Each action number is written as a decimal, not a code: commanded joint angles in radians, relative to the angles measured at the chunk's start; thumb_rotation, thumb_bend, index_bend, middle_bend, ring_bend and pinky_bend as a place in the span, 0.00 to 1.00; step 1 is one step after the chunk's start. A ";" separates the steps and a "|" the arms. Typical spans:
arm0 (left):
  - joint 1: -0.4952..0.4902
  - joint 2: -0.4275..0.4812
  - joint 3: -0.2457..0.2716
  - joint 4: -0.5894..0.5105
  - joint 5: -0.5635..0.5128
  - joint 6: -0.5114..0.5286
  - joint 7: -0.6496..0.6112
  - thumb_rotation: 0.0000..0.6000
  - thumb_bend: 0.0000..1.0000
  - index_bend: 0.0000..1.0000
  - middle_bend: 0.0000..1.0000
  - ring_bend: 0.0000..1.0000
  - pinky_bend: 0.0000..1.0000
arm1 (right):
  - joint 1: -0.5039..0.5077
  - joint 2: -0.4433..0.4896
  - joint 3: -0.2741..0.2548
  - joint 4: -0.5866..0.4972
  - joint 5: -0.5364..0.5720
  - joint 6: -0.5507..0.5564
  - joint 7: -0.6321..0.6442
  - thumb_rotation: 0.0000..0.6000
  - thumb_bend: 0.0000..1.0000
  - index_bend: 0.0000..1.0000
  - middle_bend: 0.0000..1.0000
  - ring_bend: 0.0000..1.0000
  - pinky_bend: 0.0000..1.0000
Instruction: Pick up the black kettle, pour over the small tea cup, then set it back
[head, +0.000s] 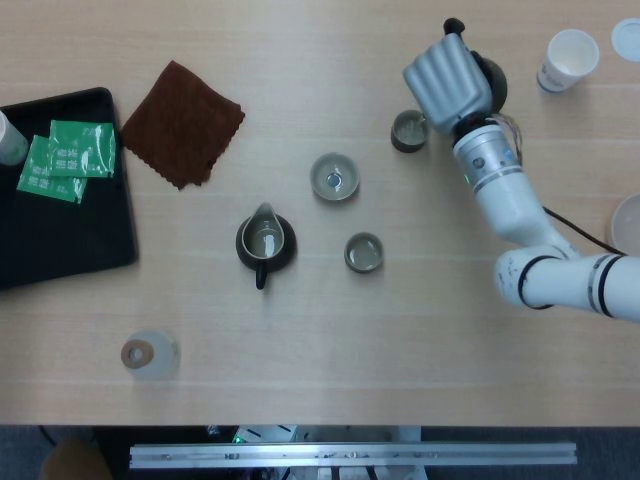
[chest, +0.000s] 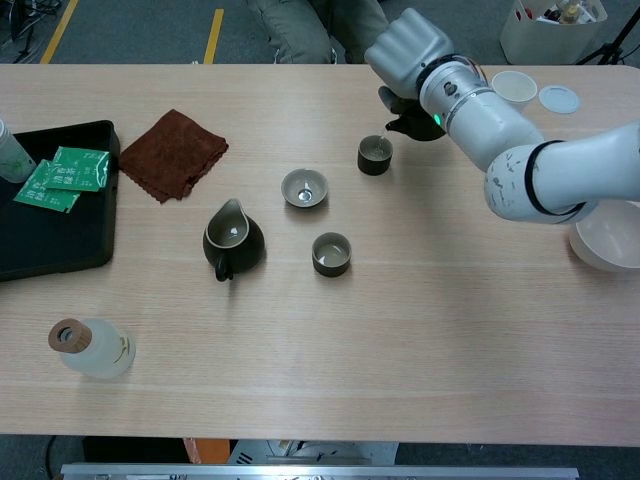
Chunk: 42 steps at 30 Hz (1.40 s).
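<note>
Though tilted, black kettle (chest: 408, 112) (glossy)

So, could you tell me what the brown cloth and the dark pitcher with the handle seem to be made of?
The brown cloth looks like soft terry or microfibre: matte, with a fuzzy nap and uneven edges. The dark pitcher looks like glazed ceramic, going by its smooth dark body and paler inside, though the glaze is hard to confirm.

Brown cloth (head: 181, 122) lay beside black tray (head: 70, 240) holding green sachets (head: 68, 158). Dark pitcher (head: 266, 242) sat mid-table. Corked bottle (head: 149, 353) lay near front edge.
</note>
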 joint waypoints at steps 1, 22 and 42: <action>0.000 0.000 0.000 0.001 0.000 0.000 -0.001 1.00 0.36 0.16 0.10 0.03 0.05 | 0.000 -0.003 0.002 0.001 0.000 0.001 0.000 0.68 0.51 0.86 0.87 0.74 0.30; 0.001 0.000 -0.001 0.009 -0.009 -0.003 -0.010 1.00 0.36 0.16 0.10 0.03 0.05 | -0.071 -0.048 0.041 0.064 -0.085 0.025 0.213 0.69 0.46 0.86 0.87 0.74 0.28; -0.001 0.007 0.000 0.003 -0.012 -0.009 -0.008 1.00 0.36 0.16 0.10 0.03 0.05 | -0.230 0.189 0.016 -0.292 -0.292 0.051 0.508 0.70 0.45 0.85 0.86 0.72 0.28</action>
